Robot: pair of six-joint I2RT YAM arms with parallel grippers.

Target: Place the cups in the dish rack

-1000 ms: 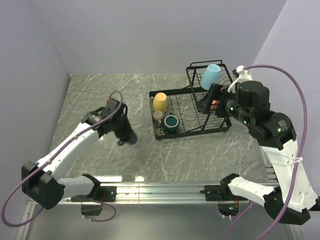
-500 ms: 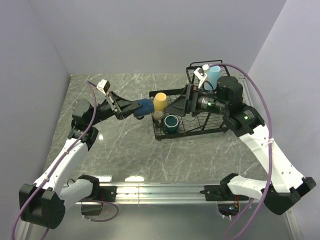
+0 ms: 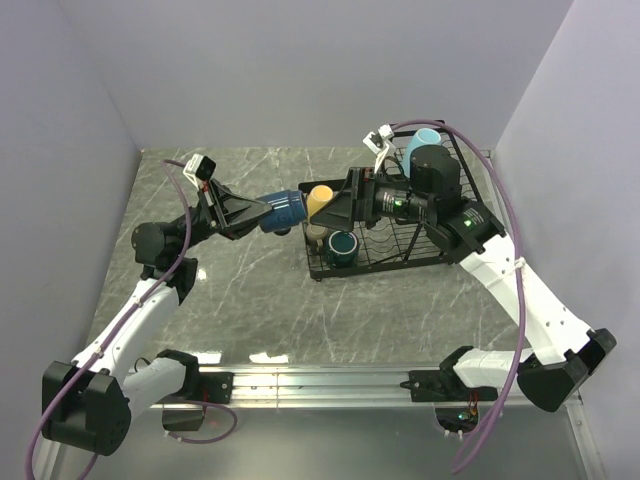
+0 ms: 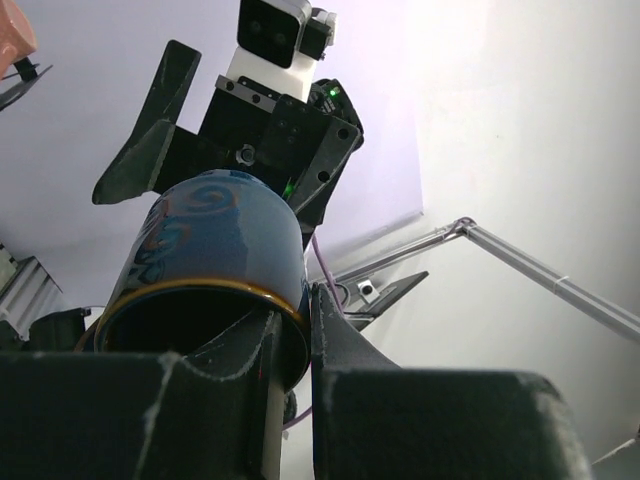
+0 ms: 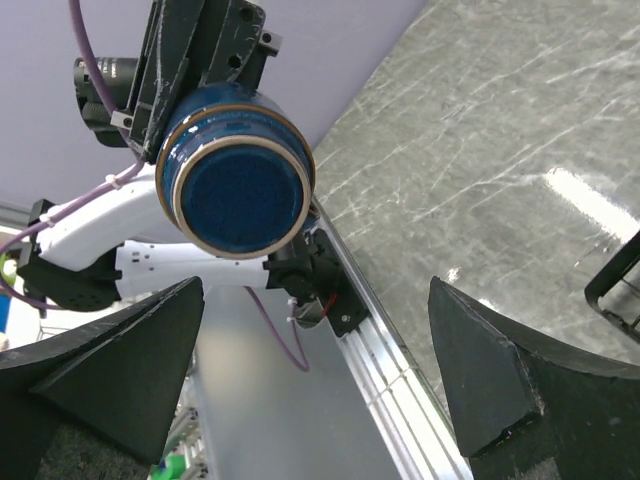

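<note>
My left gripper [image 3: 258,213] is shut on the rim of the dark navy mug [image 3: 283,211] and holds it in the air, base pointing right. One finger is inside the rim [image 4: 215,350], the other outside. My right gripper [image 3: 338,205] is open and empty, facing the mug's base [image 5: 240,190] a short way off. The black dish rack [image 3: 392,262] stands at the right. A yellow mug [image 3: 319,203], a small olive-tan mug [image 3: 316,232] and a dark green mug [image 3: 342,246] sit on its lower tray. A light blue mug [image 3: 419,150] lies in the upper basket. The salmon-pink mug is only partly in view.
The grey marble tabletop [image 3: 250,300] spreads under both arms. Purple-grey walls close in at the left, back and right. An aluminium rail [image 3: 320,378] carries the arm bases along the near edge. Cables loop over both arms.
My left gripper has lifted the navy mug off the table and carried it up and right toward the rack. My right arm has swung left from the upper basket to face the mug.
</note>
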